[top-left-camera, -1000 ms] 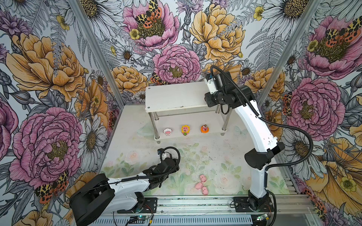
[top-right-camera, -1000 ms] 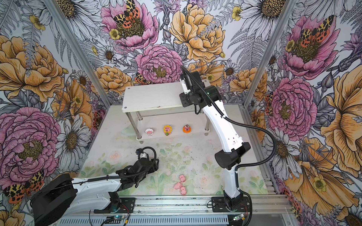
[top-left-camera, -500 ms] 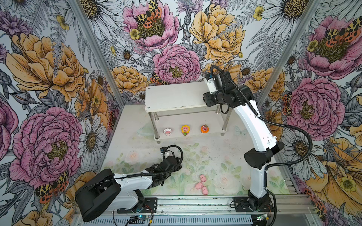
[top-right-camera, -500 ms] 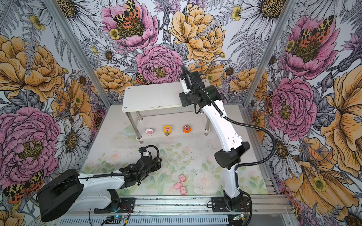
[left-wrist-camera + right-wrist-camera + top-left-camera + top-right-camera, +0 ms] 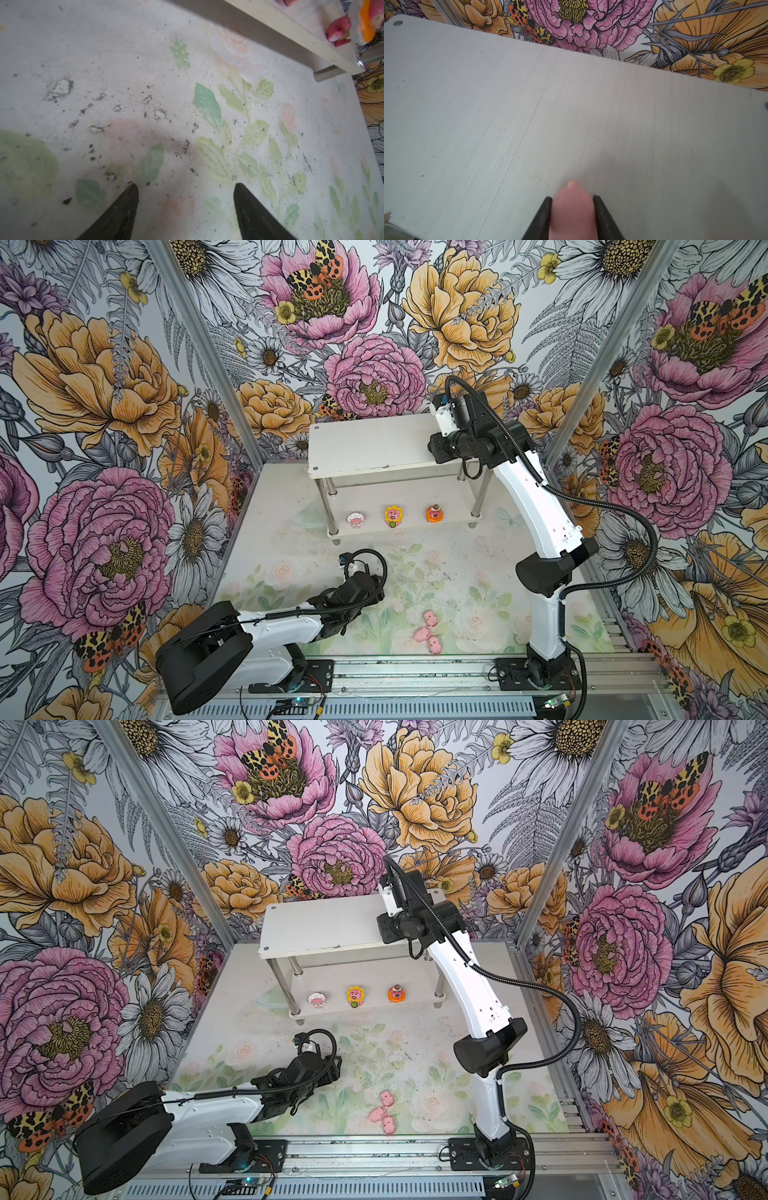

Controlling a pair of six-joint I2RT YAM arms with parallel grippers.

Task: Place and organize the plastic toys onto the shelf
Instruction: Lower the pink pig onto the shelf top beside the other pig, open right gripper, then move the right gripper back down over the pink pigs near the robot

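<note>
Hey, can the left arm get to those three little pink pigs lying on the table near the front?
Probably yes. The left end effector is open and empty, low over the table, and the pink pigs lie in the open nearby with nothing between.

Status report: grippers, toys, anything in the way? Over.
Left gripper open, empty, low over table. Right gripper shut on pink pig over shelf top. Three pigs on table. Nothing blocking.

Three walls carried floral wallpaper (image 5: 104, 377) of big pink, orange and white blooms, filling the top and sides of both top views. Grey corner posts (image 5: 208, 348) slanted in toward the centre. The floor mat (image 5: 274, 539), mid-frame, was pale, faintly flower-printed and speckled with dark grime. A metal rail (image 5: 415, 674) crossed the bottom edge.
</note>
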